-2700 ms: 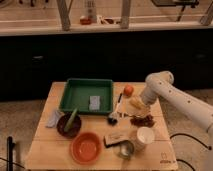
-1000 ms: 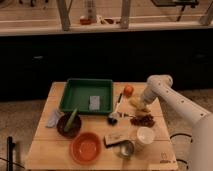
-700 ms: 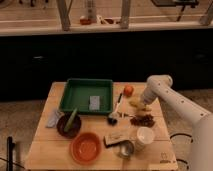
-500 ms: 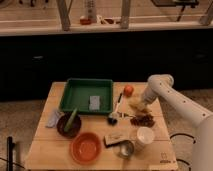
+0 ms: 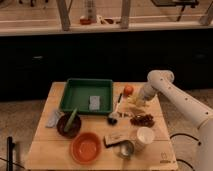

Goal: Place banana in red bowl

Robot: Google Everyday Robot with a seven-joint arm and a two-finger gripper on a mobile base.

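Wooden table is pretty crowded. My gripper is down on the right side, right at the banana. It's gripping it. Red bowl sits well apart, front left.

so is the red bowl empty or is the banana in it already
Empty: the red bowl shows only its bare inside. The banana is across the table, at the gripper, near the round orange fruit.

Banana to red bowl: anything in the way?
The gripper is at the banana. On a straight path to the red bowl lie the black ladle and a brown packet, both low; lifting over should clear them.
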